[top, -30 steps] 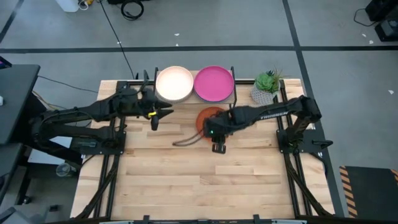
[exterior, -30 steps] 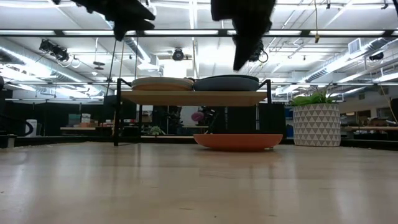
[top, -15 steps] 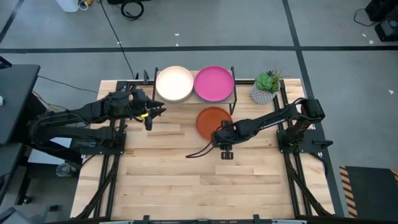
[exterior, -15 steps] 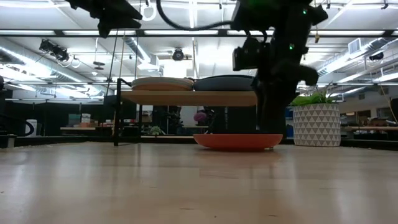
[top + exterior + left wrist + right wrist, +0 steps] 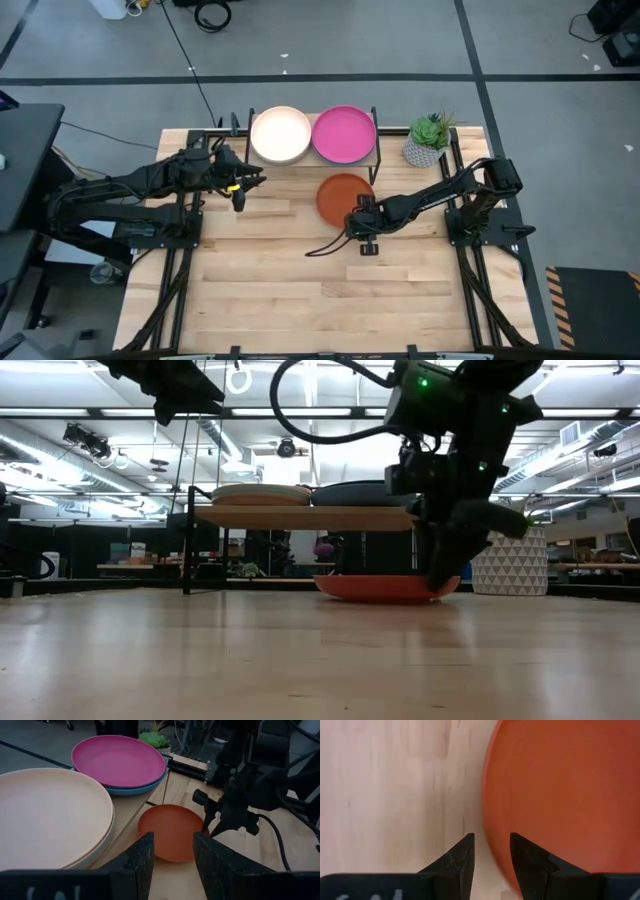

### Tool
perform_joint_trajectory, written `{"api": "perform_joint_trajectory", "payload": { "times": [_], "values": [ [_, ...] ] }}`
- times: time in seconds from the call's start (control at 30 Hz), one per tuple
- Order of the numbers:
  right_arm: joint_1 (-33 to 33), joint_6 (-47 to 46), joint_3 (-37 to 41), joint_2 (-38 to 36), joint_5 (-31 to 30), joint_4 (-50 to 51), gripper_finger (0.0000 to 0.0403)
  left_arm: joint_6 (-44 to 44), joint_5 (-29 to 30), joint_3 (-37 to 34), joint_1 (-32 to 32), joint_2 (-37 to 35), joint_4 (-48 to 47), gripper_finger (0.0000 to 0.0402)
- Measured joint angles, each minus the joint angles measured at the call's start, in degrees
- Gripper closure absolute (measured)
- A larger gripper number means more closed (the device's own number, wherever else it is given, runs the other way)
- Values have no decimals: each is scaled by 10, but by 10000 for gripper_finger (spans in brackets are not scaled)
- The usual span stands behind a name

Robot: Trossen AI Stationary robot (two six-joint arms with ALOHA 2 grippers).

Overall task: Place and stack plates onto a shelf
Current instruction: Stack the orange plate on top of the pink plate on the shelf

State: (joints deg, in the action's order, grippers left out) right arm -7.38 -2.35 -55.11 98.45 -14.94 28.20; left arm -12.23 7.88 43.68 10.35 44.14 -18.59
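Left to right across the table: the left gripper (image 5: 240,184) hovers raised beside the low wooden-topped shelf on thin black metal legs (image 5: 368,162), fingers parted by a narrow gap and holding nothing, apparently waiting. On the shelf, the round cream plate (image 5: 280,134) tops one stack and the round magenta plate (image 5: 344,133) lies on a blue plate (image 5: 131,790), leaving the stacks open for more. In front of the shelf, the round shallow orange plate (image 5: 343,196) lies flat on the slatted wooden table (image 5: 270,290). The right gripper (image 5: 362,224) is low at its near rim, fingers slightly apart straddling the edge, seemingly placed to pinch it for lifting. A potted green plant (image 5: 428,139) stands farthest right.
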Motion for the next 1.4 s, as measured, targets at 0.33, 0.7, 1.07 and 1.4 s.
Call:
{"api": "perform_joint_trajectory", "payload": {
  "times": [0.33,0.7,1.07,1.4],
  "values": [
    [4,37,1,2,15,2,338,15,0,0,0,0,-1,260],
    [-13,90,-100,-23,88,72,385,14,-24,6,0,-70,99,260],
    [-9,157,-329,-91,64,114,387,39,37,7,0,-120,114,260],
    [91,219,-374,-86,-89,187,388,36,39,7,0,-103,114,260]
  ]
}}
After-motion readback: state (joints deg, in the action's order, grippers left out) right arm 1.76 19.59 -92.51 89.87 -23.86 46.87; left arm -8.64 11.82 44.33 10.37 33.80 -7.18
